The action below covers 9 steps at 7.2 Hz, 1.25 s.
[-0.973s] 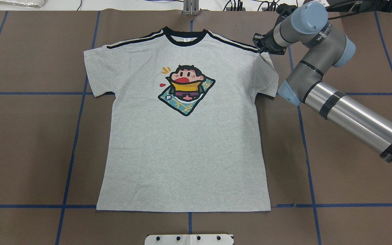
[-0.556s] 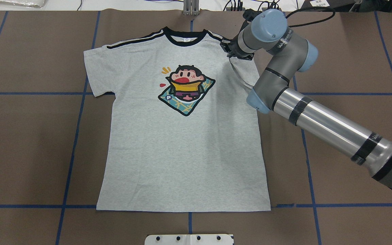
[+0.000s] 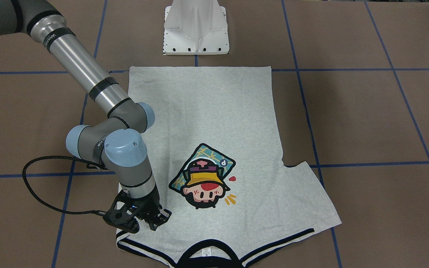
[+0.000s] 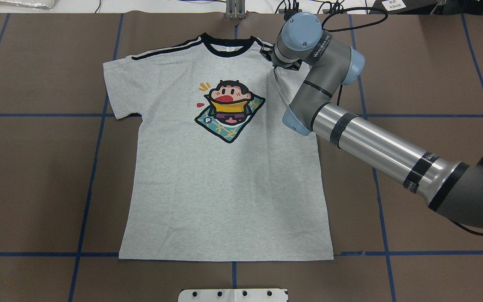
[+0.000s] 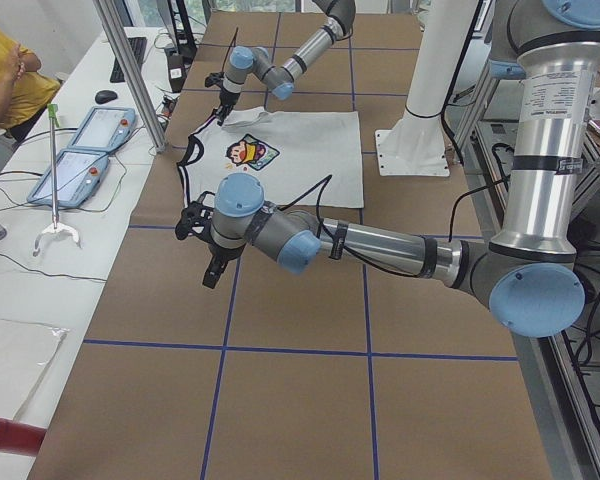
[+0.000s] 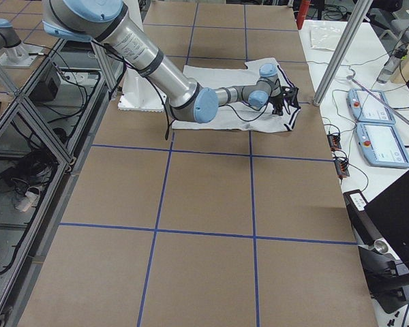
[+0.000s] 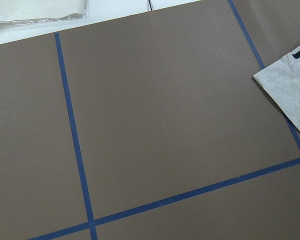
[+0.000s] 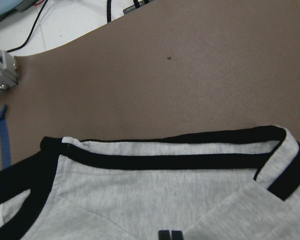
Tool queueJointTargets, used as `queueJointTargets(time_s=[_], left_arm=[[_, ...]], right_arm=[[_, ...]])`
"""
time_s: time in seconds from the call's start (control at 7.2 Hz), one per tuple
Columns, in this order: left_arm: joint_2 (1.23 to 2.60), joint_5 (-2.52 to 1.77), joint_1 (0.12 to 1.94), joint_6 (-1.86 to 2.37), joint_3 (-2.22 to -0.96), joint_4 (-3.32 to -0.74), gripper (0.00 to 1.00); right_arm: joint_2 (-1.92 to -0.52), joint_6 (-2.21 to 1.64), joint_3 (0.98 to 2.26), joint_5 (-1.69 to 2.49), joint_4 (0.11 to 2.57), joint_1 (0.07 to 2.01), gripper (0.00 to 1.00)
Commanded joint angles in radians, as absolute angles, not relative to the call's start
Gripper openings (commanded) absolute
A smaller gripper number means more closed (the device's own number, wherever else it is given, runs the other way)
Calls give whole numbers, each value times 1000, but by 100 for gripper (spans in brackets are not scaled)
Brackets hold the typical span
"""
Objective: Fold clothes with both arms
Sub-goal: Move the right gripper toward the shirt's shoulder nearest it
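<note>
Midway across the table (image 4: pixel 36 167), the T-shirt (image 4: pixel 224 188) lies flat and face up, its collar (image 4: pixel 229 44) toward the far edge and its hem toward the robot's edge. Its print (image 4: pixel 229 110) carries a white "P" on a blue disc. The right gripper (image 3: pixel 156 222) stands on the shoulder at the robot's right, clamped on the sleeve (image 8: pixel 260 210), which is folded in over the shoulder stripes. Lettering on the right arm (image 4: pixel 321 42) seems to read "WAVEED AI", though it is too small to be sure.

The left gripper (image 5: pixel 212 268) hangs above bare table toward the left end. Whether its fingers are apart or together cannot be told.

Brown paper covers the table, marked into squares by blue tape (image 4: pixel 86 188). A white pedestal (image 3: pixel 196 29) stands at the robot's edge. Beyond the far edge runs a white bench with two pendants (image 5: pixel 80 150), and a person (image 5: pixel 5 85) in yellow is beside it.
</note>
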State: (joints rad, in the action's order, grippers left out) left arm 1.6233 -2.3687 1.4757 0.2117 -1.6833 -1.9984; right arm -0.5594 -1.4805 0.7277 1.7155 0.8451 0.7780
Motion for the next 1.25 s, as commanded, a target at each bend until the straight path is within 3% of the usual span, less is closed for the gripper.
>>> queueJointTargets(time_s=[0.0,0.28,0.42,0.56,0.69,1.11], left_arm=[[1624,-2375,1476,212,-1684,-1999,100],[1623,-2390,1474,210,-1687,-1997,100],[1623,-2390,1474,210,-1687,-2000,100],[1623,-2390,1471,212,-1684,-2017,100],[1628,-2390,1441,233,-1677,-2017,100],[1826,-2384,1303,449,-1568,-2016,99]], right_arm=[[-551,-1492,689,1671,845,781,0],[-528,-1508,672,1644,845,781,0],[-514,-1514,672,1646,845,781,11],[-514,-1514,673,1646,847,781,99],[-508,-1513,689,1652,848,784,100],[-526,-1511,956,1722,1075,819,100]])
